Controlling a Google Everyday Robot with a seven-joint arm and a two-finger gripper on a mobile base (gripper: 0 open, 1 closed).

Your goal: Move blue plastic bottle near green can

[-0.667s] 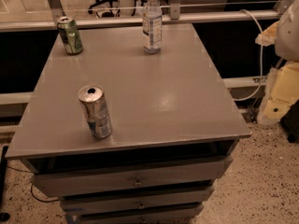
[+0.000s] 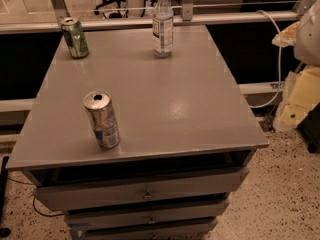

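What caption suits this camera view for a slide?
Blue plastic bottle and green can apart along the table's far edge, silver can nearer, gripper off its right side.

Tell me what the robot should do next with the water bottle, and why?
Probably reach the gripper, which hangs past the right side of the table, over to the blue plastic bottle: it stands upright and untouched at the far edge, well apart from the green can in the far left corner.

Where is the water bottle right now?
In the camera view, the blue plastic bottle stands at the table's far edge, right of the green can. The tool hangs off the table's right side.
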